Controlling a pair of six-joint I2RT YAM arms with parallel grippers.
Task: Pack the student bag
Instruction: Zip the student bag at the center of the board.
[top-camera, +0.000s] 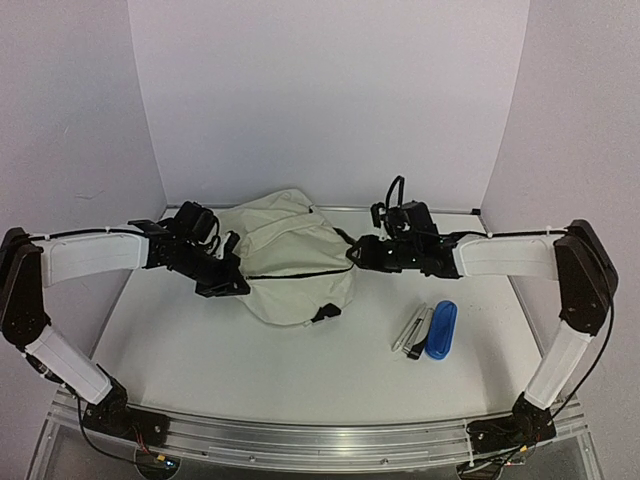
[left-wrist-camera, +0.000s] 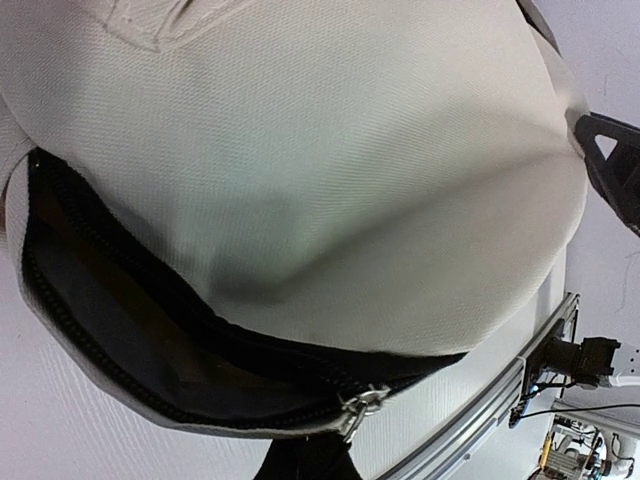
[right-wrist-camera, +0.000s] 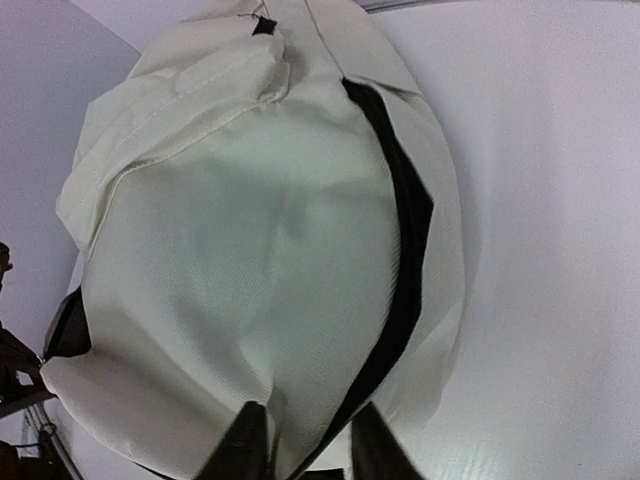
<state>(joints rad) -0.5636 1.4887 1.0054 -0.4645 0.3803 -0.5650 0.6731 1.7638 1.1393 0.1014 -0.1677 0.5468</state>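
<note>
Two end effectors flank the student bag (top-camera: 290, 255) at mid-table: my left end effector (top-camera: 232, 262) is clamped on its edge, and my right end effector (right-wrist-camera: 305, 440) has its fingers narrowly parted astride fabric by the zipper (right-wrist-camera: 400, 250). If that side slips, the opening may sag shut before the pens (top-camera: 412, 328) and blue case (top-camera: 441, 329) go in.

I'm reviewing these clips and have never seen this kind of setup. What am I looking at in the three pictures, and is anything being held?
Two robot arms are bolted at the table's near edge, and the overhead picture looks down on both. The other two come from cameras on the wrists. On the table lies a cream backpack, its black zipper partly open. To its right lie a blue case and two pens, untouched. The left gripper is shut at the bag's left edge; whether it pinches fabric is hidden. The right gripper stands at the bag's other end, fingers slightly apart astride the fabric beside the zipper.
</note>
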